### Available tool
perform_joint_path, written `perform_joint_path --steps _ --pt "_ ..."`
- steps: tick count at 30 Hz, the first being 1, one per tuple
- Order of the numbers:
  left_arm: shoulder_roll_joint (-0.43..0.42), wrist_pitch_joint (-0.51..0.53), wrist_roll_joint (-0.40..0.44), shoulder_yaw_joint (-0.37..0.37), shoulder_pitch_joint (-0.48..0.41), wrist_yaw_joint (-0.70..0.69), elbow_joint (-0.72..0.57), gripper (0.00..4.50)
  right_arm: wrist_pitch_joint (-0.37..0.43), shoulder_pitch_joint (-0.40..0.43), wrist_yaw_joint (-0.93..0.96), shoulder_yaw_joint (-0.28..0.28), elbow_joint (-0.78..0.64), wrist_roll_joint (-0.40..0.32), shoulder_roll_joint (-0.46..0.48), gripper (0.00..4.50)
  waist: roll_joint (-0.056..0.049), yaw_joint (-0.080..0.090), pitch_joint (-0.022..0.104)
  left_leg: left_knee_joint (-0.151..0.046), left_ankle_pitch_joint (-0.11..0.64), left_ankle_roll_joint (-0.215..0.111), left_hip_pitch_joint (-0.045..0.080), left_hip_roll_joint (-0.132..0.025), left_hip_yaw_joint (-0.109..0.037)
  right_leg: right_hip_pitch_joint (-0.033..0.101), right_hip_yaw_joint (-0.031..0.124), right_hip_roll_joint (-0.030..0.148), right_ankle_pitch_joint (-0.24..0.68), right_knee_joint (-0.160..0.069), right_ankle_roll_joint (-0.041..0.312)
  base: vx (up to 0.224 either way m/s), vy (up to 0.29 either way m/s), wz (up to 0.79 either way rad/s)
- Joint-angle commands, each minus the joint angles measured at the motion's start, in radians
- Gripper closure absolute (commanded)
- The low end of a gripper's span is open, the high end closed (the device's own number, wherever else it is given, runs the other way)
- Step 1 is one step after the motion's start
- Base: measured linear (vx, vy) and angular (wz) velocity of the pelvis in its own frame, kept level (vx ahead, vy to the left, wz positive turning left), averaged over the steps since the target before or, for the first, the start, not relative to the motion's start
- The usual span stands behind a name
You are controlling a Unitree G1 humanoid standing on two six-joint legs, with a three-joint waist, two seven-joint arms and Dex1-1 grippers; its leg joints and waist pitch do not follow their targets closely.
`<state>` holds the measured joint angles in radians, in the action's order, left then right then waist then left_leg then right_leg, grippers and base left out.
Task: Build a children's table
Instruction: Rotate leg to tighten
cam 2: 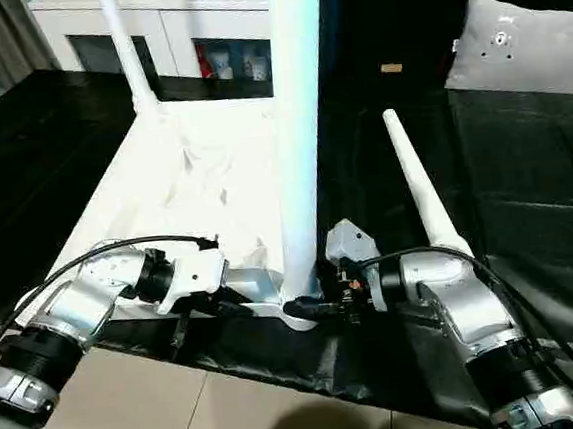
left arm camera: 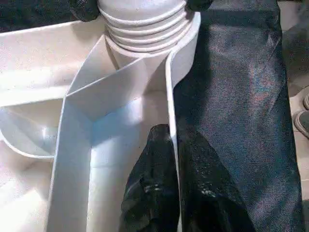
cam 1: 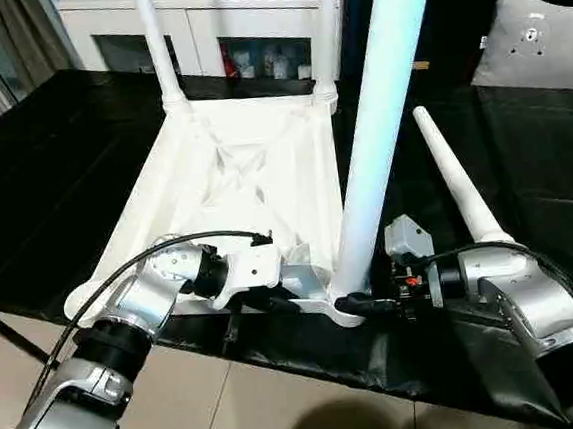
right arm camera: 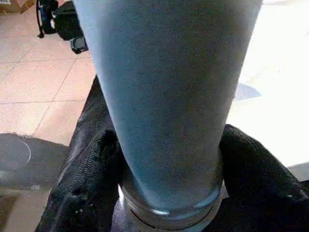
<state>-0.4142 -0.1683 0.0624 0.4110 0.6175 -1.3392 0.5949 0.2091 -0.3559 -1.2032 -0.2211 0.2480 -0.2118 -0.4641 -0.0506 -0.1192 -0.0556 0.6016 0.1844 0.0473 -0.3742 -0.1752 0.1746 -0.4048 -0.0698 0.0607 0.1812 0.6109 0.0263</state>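
Observation:
The children's table top (cam 1: 232, 169) lies upside down on a black cloth, ribbed underside up. Two white legs (cam 1: 156, 45) stand in its far corner sockets. A third leg (cam 1: 380, 136) stands upright in the near right corner socket. My right gripper (cam 1: 360, 303) is at that leg's base, and in the right wrist view its fingers (right arm camera: 91, 183) press against both sides of the leg (right arm camera: 169, 96). My left gripper (left arm camera: 171, 159) is shut on the top's near rim (left arm camera: 170, 82), just beside that socket. A loose leg (cam 1: 459, 179) lies on the cloth to the right.
The black cloth (cam 1: 522, 154) covers the work surface, whose near edge drops to a tiled floor (cam 1: 283, 405). A white cabinet with glass doors (cam 1: 240, 28) stands behind the table top. A grey cushion (cam 1: 537, 42) lies at the far right.

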Motion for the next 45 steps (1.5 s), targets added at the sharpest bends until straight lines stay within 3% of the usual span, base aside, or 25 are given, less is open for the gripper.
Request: perform_joint_path --steps 1,7,8,9,11,12,16,19,20,21,22,23,25,26,33,35,43,45 --pt "0.003 -0.014 -0.010 -0.003 0.022 -0.011 -0.026 4.50 0.023 -0.009 0.011 0.005 0.004 -0.010 0.007 1.76 0.018 0.000 0.071 -0.065 0.166 -0.066 0.009 -0.056 -0.018 0.053 0.051 0.090 0.287 -0.081 0.169 0.000 0.000 0.00" --pt "0.046 0.135 -0.043 -0.067 -0.008 0.114 -0.090 4.50 0.127 0.025 0.169 0.039 -0.042 -0.030 0.091 1.84 0.022 0.008 0.069 -0.068 0.166 -0.052 0.008 -0.055 -0.019 0.052 0.050 0.091 0.314 -0.083 0.163 0.000 0.000 0.00" --pt "0.063 0.181 -0.050 -0.083 -0.016 0.155 -0.115 4.50 0.145 0.018 0.249 0.051 -0.032 -0.012 0.129 1.84 0.025 0.015 0.068 -0.070 0.165 -0.044 0.008 -0.055 -0.019 0.053 0.050 0.090 0.312 -0.080 0.164 0.000 0.000 0.00" --pt "0.076 0.209 -0.051 -0.093 -0.020 0.186 -0.129 4.50 0.154 0.013 0.295 0.059 -0.024 -0.002 0.150 1.84 0.023 0.018 0.067 -0.070 0.169 -0.041 0.007 -0.053 -0.020 0.051 0.049 0.090 0.320 -0.082 0.164 0.000 0.000 0.00" --pt "0.122 0.310 -0.039 -0.127 -0.027 0.310 -0.169 4.50 0.174 -0.011 0.444 0.088 0.008 0.023 0.227 1.85 0.020 0.041 0.064 -0.074 0.191 -0.015 0.006 -0.051 -0.023 0.053 0.048 0.089 0.344 -0.085 0.163 0.000 0.000 0.00" --pt "0.122 0.310 -0.039 -0.127 -0.027 0.310 -0.169 4.50 0.174 -0.011 0.444 0.088 0.008 0.023 0.227 1.85 0.023 0.047 0.065 -0.073 0.198 -0.013 0.009 -0.049 -0.022 0.052 0.047 0.089 0.352 -0.088 0.162 0.000 0.000 0.00" --pt "0.222 0.459 -0.003 -0.171 -0.028 0.522 -0.221 4.50 0.213 -0.059 0.666 0.129 0.054 0.064 0.333 1.85 0.025 0.075 0.068 -0.066 0.156 -0.029 0.003 -0.042 -0.020 0.057 0.048 0.085 0.296 -0.086 0.178 0.000 0.000 0.00" --pt "0.253 0.479 0.008 -0.178 -0.025 0.574 -0.223 4.50 0.205 -0.071 0.715 0.128 0.068 0.088 0.352 1.85 0.025 0.077 0.070 -0.061 0.134 -0.048 0.003 -0.039 -0.017 0.058 0.050 0.084 0.271 -0.089 0.177 0.000 0.000 0.00" --pt "0.271 0.486 0.015 -0.176 -0.022 0.602 -0.229 4.50 0.185 -0.070 0.732 0.138 0.071 0.094 0.369 1.85 0.021 0.072 0.073 -0.061 0.109 -0.063 0.002 -0.041 -0.017 0.059 0.051 0.082 0.227 -0.084 0.180 0.000 0.000 0.00" --pt "0.272 0.486 0.015 -0.176 -0.022 0.603 -0.230 4.50 0.183 -0.070 0.733 0.139 0.071 0.094 0.370 1.50 0.021 0.071 0.073 -0.061 0.105 -0.067 0.002 -0.041 -0.017 0.058 0.051 0.081 0.213 -0.083 0.182 0.000 0.000 0.00" --pt "0.274 0.491 0.018 -0.169 -0.018 0.606 -0.231 4.50 0.174 -0.069 0.750 0.145 0.069 0.100 0.371 1.50 0.020 0.069 0.074 -0.061 0.097 -0.072 0.003 -0.044 -0.018 0.060 0.051 0.081 0.180 -0.079 0.189 0.000 0.000 0.00" --pt "0.267 0.467 0.023 -0.158 -0.010 0.595 -0.218 4.50 0.180 -0.062 0.745 0.151 0.059 0.092 0.367 1.29 0.013 0.068 0.075 -0.061 0.091 -0.075 0.002 -0.044 -0.019 0.060 0.050 0.080 0.152 -0.076 0.197 0.000 0.000 0.00" --pt "0.258 0.452 0.025 -0.151 -0.006 0.582 -0.209 4.50 0.176 -0.053 0.736 0.154 0.048 0.089 0.359 1.11 0.016 0.067 0.074 -0.062 0.100 -0.078 0.002 -0.045 -0.019 0.062 0.050 0.081 0.133 -0.075 0.206 0.000 0.000 0.00" --pt "0.251 0.456 0.030 -0.146 -0.008 0.577 -0.217 4.50 0.169 -0.046 0.736 0.158 0.038 0.091 0.355 1.06 0.011 0.066 0.074 -0.063 0.104 -0.078 0.003 -0.046 -0.020 0.063 0.050 0.083 0.130 -0.074 0.210 0.000 0.000 0.00" --pt "0.214 0.432 0.023 -0.144 -0.007 0.528 -0.209 4.50 0.143 -0.014 0.676 0.172 -0.006 0.065 0.312 0.39 0.012 0.066 0.071 -0.065 0.144 -0.065 0.005 -0.046 -0.019 0.063 0.051 0.083 0.180 -0.081 0.200 0.000 0.000 0.00" --pt "0.172 0.378 0.005 -0.134 -0.005 0.446 -0.186 4.50 0.130 0.007 0.576 0.167 -0.028 0.052 0.234 0.17 0.012 0.061 0.072 -0.063 0.144 -0.071 0.005 -0.046 -0.019 0.064 0.052 0.084 0.178 -0.082 0.194 0.000 0.000 0.00" --pt "0.083 0.273 -0.031 -0.094 -0.005 0.222 -0.159 4.50 0.078 0.001 0.348 0.158 -0.028 0.029 0.078 0.03 0.003 0.047 0.071 -0.061 0.166 -0.071 0.009 -0.049 -0.019 0.061 0.051 0.084 0.185 -0.081 0.208 0.000 0.000 0.00" --pt "0.061 0.244 -0.028 -0.076 -0.002 0.169 -0.148 4.50 0.069 0.004 0.275 0.148 -0.040 0.012 0.047 0.03 0.009 0.035 0.072 -0.061 0.164 -0.077 0.011 -0.052 -0.017 0.060 0.051 0.082 0.175 -0.078 0.213 0.000 0.000 0.00"
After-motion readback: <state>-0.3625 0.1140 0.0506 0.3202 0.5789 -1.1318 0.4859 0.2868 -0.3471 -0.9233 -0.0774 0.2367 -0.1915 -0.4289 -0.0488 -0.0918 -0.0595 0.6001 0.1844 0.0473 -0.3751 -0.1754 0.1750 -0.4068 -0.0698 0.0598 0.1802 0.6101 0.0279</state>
